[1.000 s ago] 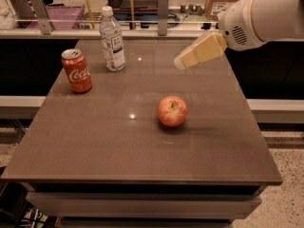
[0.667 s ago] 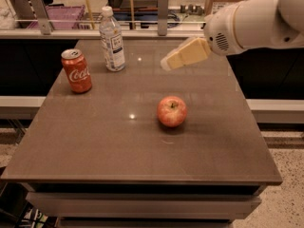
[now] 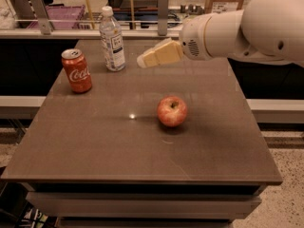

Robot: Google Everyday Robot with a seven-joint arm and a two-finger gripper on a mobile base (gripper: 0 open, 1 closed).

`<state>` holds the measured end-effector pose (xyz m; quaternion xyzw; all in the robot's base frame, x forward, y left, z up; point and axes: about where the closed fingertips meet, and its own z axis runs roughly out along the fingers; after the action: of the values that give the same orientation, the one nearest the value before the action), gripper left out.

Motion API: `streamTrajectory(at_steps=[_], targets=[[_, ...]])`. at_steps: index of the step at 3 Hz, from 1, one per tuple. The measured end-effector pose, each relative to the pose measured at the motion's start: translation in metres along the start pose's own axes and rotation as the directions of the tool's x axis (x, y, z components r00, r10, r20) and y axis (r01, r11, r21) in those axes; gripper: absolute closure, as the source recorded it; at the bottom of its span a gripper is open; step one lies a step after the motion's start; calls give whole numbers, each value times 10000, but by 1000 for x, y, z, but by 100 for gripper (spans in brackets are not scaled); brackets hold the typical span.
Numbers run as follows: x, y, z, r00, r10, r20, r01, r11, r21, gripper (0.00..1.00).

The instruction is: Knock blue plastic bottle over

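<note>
Camera view: our gripper (image 3: 146, 59) hovers, openness we cannot tell; upright bottle (image 3: 112, 41) stands near, at nine o'clock

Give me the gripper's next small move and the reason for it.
Probably sweep the gripper sideways into the blue plastic bottle. The bottle stands upright near the far edge of the table, and the gripper hovers beside it, not touching, at about label height. A push there should tip it. The apple lies well clear of that path.
</note>
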<state>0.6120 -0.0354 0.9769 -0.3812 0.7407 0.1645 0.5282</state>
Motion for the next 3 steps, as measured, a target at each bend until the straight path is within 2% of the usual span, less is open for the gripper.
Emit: streamTrajectory(at_steps=[2, 3], targets=[[-2, -13, 53, 9942, 716, 806, -716, 9974, -29, 0], [-3, -23, 78, 9934, 767, 857, -757, 9970, -152, 0]])
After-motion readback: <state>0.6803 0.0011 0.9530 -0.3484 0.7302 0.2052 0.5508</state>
